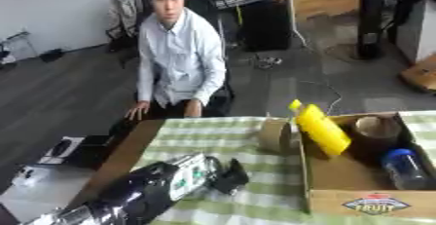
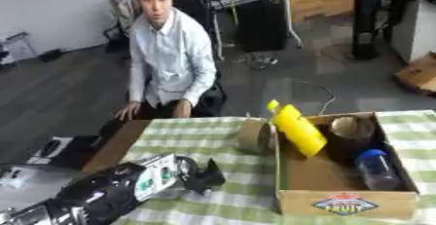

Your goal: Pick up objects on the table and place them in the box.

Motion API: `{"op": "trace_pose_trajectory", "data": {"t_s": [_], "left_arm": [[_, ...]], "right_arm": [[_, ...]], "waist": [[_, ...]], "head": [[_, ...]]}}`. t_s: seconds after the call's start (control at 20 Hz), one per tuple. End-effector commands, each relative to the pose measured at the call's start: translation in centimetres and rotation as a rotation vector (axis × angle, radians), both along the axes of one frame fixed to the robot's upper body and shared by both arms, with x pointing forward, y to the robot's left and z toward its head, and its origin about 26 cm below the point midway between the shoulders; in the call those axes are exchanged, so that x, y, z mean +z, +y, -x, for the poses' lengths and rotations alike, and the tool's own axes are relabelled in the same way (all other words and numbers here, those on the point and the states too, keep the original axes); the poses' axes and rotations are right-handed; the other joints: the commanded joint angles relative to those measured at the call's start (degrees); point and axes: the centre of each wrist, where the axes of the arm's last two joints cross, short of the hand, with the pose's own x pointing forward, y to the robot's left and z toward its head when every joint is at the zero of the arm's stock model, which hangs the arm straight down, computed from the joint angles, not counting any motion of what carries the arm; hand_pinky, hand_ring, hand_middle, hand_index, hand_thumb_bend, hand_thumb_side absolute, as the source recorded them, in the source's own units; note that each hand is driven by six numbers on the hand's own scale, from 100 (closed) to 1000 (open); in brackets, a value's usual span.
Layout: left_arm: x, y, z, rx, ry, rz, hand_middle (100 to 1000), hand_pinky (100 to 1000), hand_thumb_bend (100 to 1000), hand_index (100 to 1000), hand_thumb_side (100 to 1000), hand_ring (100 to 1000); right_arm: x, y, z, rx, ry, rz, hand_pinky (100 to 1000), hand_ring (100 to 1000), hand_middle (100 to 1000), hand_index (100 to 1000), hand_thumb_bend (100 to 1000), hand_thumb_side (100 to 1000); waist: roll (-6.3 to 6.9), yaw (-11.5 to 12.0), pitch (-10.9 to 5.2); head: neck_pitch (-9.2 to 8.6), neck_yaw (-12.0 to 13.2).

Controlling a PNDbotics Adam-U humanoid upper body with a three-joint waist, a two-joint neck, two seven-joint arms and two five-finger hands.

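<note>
Cardboard is forming an open box (image 1: 368, 204) sitting at the right of a table (image 1: 230, 139) covered with a green-and-white checked cloth; a printed "FRUIT" label is showing on its near wall. Inside it, a yellow bottle (image 1: 321, 128) is leaning tilted against the left wall, its cap poking up above the rim. A clear plastic bottle with a blue cap (image 1: 405, 168) is lying toward the near right corner, and a round brownish item (image 1: 375, 127), possibly a tape roll, is resting at the far end. Just outside the box, a roll of brown tape (image 1: 274, 135) is standing on edge on the cloth, beside the left wall and close to the yellow bottle.

Entering from the lower left, the robot's black and silver left arm is stretching across the cloth, and its left hand (image 1: 228, 174) is hovering low over the table, well short of the tape roll. Dark fingers are pointing toward the box, but whether they are clenched or relaxed is not something the views are showing clearly.
</note>
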Motion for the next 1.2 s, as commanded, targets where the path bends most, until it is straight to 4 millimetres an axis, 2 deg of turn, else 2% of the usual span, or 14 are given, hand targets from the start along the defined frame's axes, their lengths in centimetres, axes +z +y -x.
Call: {"op": "trace_pose_trajectory", "data": {"t_s": [0.05, 0.1, 0.25, 0.3, 0.45, 0.5, 0.85, 1.2], "left_arm": [[1.23, 0.7, -0.46, 0.1, 0.074, 0.01, 667, 907, 100, 829, 721, 823], [1.22, 0.73, -0.47, 0.103, 0.074, 0.009, 625, 882, 100, 803, 731, 790], [1.19, 0.82, -0.51, 0.112, 0.076, 0.007, 595, 867, 100, 776, 749, 767], [1.18, 0.87, -0.53, 0.116, 0.077, 0.005, 554, 836, 100, 743, 764, 727], [1.22, 0.98, -0.58, 0.126, 0.076, 0.001, 525, 815, 100, 717, 768, 703], [1.24, 1.01, -0.59, 0.129, 0.076, 0.001, 494, 777, 100, 682, 754, 665], [1.38, 1.1, -0.63, 0.133, 0.066, -0.009, 440, 722, 100, 629, 725, 605], [1.73, 1.25, -0.57, 0.129, 0.028, -0.015, 369, 666, 100, 560, 650, 553]], "right_arm": [[0.78, -0.01, 0.06, 0.021, -0.092, -0.011, 885, 972, 818, 853, 100, 1000], [0.78, 0.0, 0.06, 0.021, -0.092, -0.011, 885, 971, 818, 853, 100, 1000], [0.8, 0.0, 0.05, 0.021, -0.092, -0.01, 885, 972, 818, 853, 100, 1000], [0.8, 0.0, 0.05, 0.021, -0.092, -0.01, 885, 972, 818, 853, 100, 1000], [0.8, -0.01, 0.05, 0.02, -0.091, -0.009, 885, 972, 818, 853, 100, 1000], [0.82, -0.02, 0.05, 0.02, -0.092, -0.008, 886, 972, 817, 853, 100, 1000], [0.92, -0.08, 0.04, 0.02, -0.094, -0.008, 886, 972, 817, 852, 100, 1000], [0.91, -0.08, 0.04, 0.018, -0.094, -0.009, 887, 972, 817, 853, 100, 1000]], "waist": [[-0.73, 0.1, -0.64], [-0.72, 0.1, -0.63], [-0.69, 0.0, -0.62], [-0.67, 0.0, -0.63], [-0.64, 0.1, -0.67], [-0.64, 0.1, -0.7], [-0.57, 0.2, -0.78], [-0.61, 0.3, -0.74]], "head": [[-0.36, 0.3], [-0.3, 0.3], [-0.2, 0.2], [-0.15, 0.2], [-0.03, 0.2], [-0.01, 0.2], [0.01, 0.1], [0.01, 0.0]]}}
